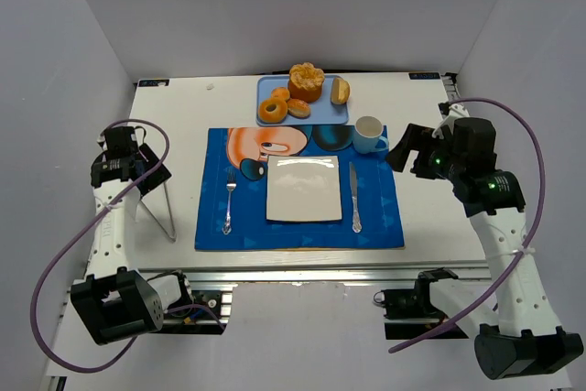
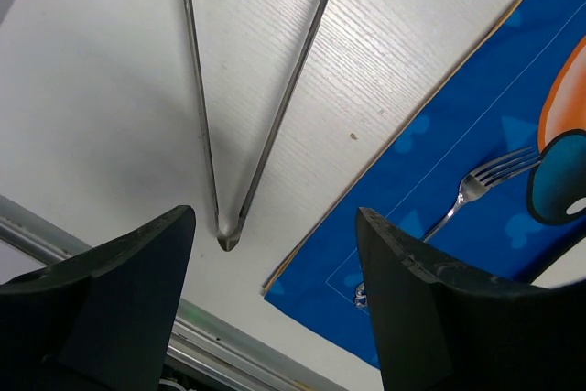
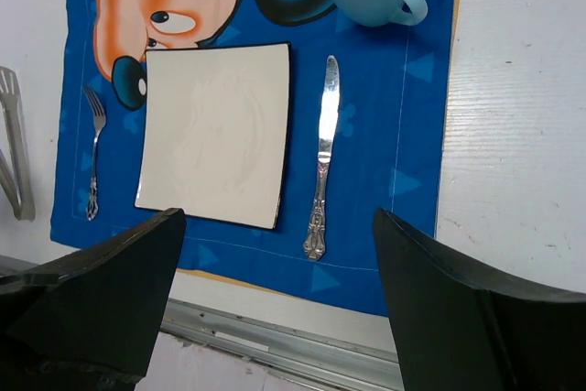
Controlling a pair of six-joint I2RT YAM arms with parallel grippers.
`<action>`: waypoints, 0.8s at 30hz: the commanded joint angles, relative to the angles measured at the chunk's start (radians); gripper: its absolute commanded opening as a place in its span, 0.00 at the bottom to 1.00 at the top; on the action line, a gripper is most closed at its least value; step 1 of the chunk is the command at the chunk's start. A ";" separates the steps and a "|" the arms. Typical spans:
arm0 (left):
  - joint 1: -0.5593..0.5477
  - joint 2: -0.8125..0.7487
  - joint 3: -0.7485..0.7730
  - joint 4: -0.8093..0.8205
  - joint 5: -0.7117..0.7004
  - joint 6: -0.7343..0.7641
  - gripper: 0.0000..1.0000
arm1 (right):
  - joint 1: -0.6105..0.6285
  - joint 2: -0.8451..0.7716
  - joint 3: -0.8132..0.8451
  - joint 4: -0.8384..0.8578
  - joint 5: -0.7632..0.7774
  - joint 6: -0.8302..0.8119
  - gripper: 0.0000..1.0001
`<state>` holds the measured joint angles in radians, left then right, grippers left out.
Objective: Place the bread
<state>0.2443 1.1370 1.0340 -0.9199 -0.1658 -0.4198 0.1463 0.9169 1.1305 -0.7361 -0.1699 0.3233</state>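
The bread (image 1: 271,111) is a golden-brown ring lying at the front left of a blue tray (image 1: 335,119) at the back of the table. It shows only as a sliver at the top edge of the right wrist view. My left gripper (image 1: 151,176) is open and empty at the left side, above metal tongs (image 1: 157,206); in the left wrist view it (image 2: 275,217) hangs over the tongs' hinge end (image 2: 229,235). My right gripper (image 1: 403,148) is open and empty at the right, beside the mug (image 1: 368,133); in the right wrist view it (image 3: 279,217) looks down on the placemat's near edge.
The tray also holds a tall orange bun (image 1: 306,81) and small rolls (image 1: 298,107). A blue placemat (image 1: 385,217) carries a white square plate (image 1: 303,188), a fork (image 1: 228,199) and a knife (image 1: 353,197). A metal rail (image 1: 302,272) runs along the near table edge.
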 commanded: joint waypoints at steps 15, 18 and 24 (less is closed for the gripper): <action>-0.008 -0.014 -0.163 0.168 0.011 0.052 0.98 | 0.018 0.080 0.037 0.135 -0.031 -0.023 0.89; -0.007 0.035 -0.152 0.167 -0.006 0.052 0.98 | 0.018 0.059 0.008 0.150 -0.031 -0.023 0.89; -0.004 0.158 -0.157 0.176 -0.002 0.052 0.98 | 0.018 0.024 -0.037 0.153 -0.031 -0.023 0.89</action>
<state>0.2401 1.2640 0.8757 -0.7773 -0.1791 -0.3653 0.1589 0.9653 1.1069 -0.6216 -0.2047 0.3046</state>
